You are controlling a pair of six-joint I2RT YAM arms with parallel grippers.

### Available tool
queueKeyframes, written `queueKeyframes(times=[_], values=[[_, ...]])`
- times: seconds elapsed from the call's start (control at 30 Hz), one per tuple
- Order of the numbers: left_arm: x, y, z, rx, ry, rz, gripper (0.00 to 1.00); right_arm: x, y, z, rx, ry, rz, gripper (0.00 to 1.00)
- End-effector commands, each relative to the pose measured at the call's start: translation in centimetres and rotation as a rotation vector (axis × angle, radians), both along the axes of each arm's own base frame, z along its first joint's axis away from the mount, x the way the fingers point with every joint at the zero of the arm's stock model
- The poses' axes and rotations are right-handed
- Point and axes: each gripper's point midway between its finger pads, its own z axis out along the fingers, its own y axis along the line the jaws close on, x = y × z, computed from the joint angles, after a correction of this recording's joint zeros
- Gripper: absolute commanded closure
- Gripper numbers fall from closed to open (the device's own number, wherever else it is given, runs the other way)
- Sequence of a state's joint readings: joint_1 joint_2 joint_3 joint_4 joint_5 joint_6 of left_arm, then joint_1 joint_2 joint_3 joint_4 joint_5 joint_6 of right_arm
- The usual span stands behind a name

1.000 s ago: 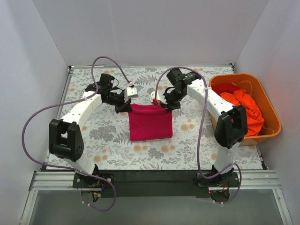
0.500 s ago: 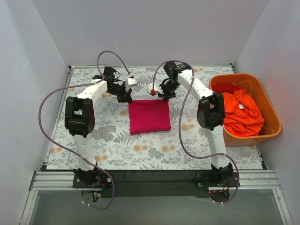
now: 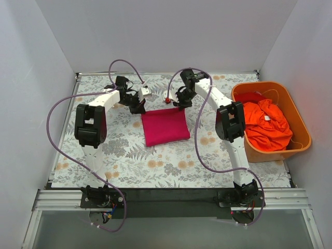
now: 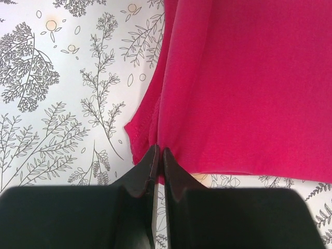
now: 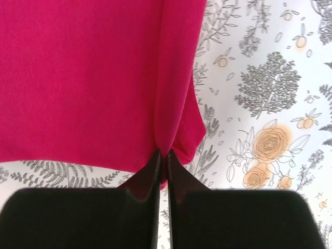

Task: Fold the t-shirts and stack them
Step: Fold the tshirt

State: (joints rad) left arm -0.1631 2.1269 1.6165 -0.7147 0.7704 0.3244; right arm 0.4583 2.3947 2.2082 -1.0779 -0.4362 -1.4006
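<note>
**Magenta shirt pinched at both far corners**

Holds the magenta-pink t-shirt [image 3: 165,127] by the two corners of its far edge. Pinches one corner with the left gripper [image 4: 157,155], its black fingers [image 4: 140,179] pressed together down to a hairline slit and a stitched hem bunched at the tips. Pinches the other corner with the right gripper [image 5: 163,158] the same way, the wedge-shaped fingertips [image 5: 179,179] meeting on a small pucker of cloth. Has the shirt folded into a rough square of smooth matte knit with a few soft lengthwise creases. Rests it flat on the floral-printed table cover [image 3: 119,150], mid-table. Reaches the left arm [image 3: 101,100] and the right arm [image 3: 215,97] forward and inward, elbows bent high, wrists tipped down to the cloth. Leaves the crumpled orange-red t-shirts [image 3: 267,124] heaped in the rigid orange plastic tub [image 3: 277,154] at the right edge, well apart from both grippers.
</note>
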Motion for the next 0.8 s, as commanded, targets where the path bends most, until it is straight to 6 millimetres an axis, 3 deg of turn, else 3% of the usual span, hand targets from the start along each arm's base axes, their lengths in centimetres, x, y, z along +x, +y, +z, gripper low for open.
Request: queueKeyframes(times=[0.0,0.07,0.17,0.33,0.53,0.77], values=[[1.0,0.8,2.4,-0.019,-0.051,0.018,1.00,1.6,-0.4,3.8,0.038,-0.083,-0.081,0.93],[0.4,0.8,3.9,-0.037,-0.051,0.013,1.00,1.3,0.0,5.6,0.075,-0.093,-0.088,0.94],[-0.6,1.4,4.5,-0.038,-0.033,0.014,1.00,0.4,0.5,7.8,0.134,-0.101,-0.070,0.91],[-0.7,2.6,2.9,0.008,-0.030,0.057,1.00,-0.1,1.1,6.1,0.134,-0.081,-0.047,0.89],[1.6,3.1,0.8,0.040,-0.014,0.126,1.00,3.3,0.7,3.6,0.088,-0.123,-0.107,0.87],[4.5,3.2,-0.4,0.060,-0.016,0.188,1.00,5.8,0.6,1.5,0.086,-0.169,-0.164,0.82]])
